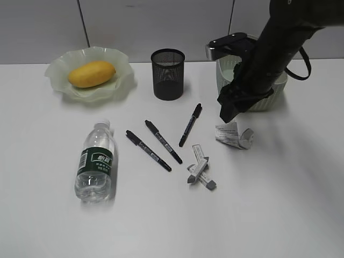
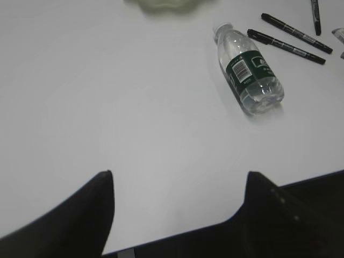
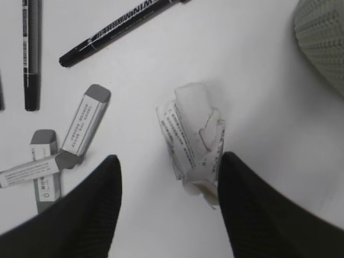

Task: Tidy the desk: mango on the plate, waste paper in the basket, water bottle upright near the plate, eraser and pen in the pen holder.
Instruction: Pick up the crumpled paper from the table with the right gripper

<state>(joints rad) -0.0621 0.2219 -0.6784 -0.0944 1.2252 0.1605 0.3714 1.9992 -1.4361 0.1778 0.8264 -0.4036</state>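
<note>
My right gripper (image 3: 169,161) stands open just over the desk (image 1: 279,204), with the crumpled waste paper (image 3: 191,134) lying below its fingers. In the exterior view that gripper (image 1: 228,110) hangs just above the paper (image 1: 234,134), in front of the basket (image 1: 277,88). The mango (image 1: 91,73) rests on the plate (image 1: 59,80). The water bottle (image 1: 95,161) lies on its side. Three pens (image 1: 163,141) and three erasers (image 1: 200,173) lie loose near the pen holder (image 1: 167,73). My left gripper (image 2: 179,174) is open over bare desk, far from the bottle (image 2: 248,70).
The right arm hides part of the basket, whose woven wall (image 3: 322,43) shows at the right wrist view's top right. Erasers (image 3: 86,118) and a pen (image 3: 123,24) lie left of the paper. The desk's front edge runs just under the left fingers.
</note>
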